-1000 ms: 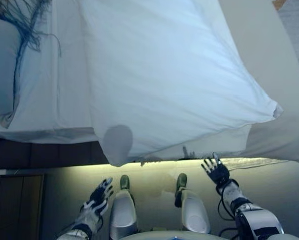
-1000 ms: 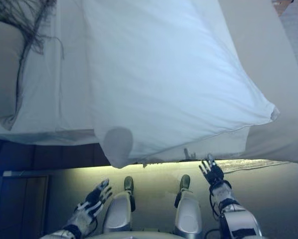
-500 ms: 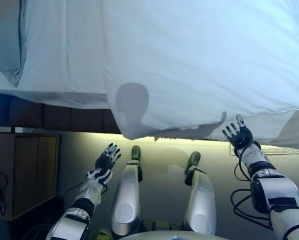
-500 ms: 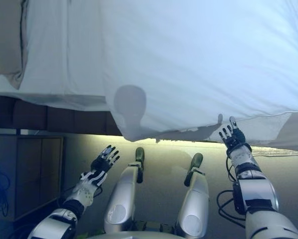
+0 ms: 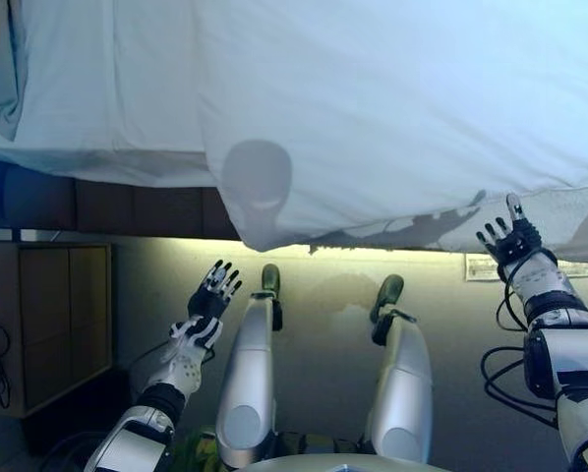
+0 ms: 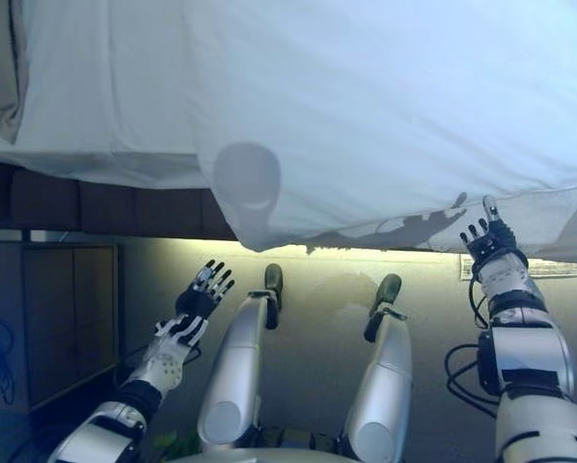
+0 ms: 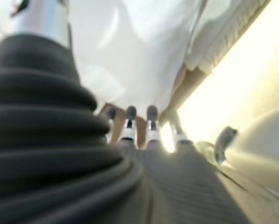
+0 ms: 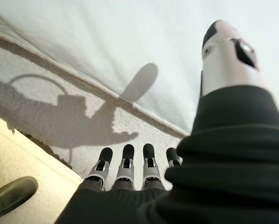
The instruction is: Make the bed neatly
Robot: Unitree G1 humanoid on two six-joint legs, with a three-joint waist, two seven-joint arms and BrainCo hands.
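Fingers spread on both sides, nothing held! From the left eye, the left hand (image 5: 212,292) hangs low over the floor, palm up toward the bed (image 5: 97,88), well short of the white duvet (image 5: 392,108). That duvet lies across the mattress with one corner (image 5: 260,231) drooping over the near edge and its hem running at a slant, so by my reading the cover is on but not squared; straightening and smoothing are left. A dark cabinet (image 5: 63,315) stands at the left below the bed.

Over to the right eye: the right hand (image 6: 488,238) is raised at the far right, fingers straight, right up by the duvet's hanging edge; whether it touches, I can't tell. A pillow's corner (image 6: 1,68) peeks in at the upper left.

Left wrist now: straight fingertips (image 7: 152,113) point up at the draped white cloth (image 7: 130,51), clear of it.

Right wrist: fingertips (image 8: 127,152) in a row, straight and empty, aimed at the duvet's seam (image 8: 83,84), their shadow thrown on the fabric. Looks like a reach toward that edge.
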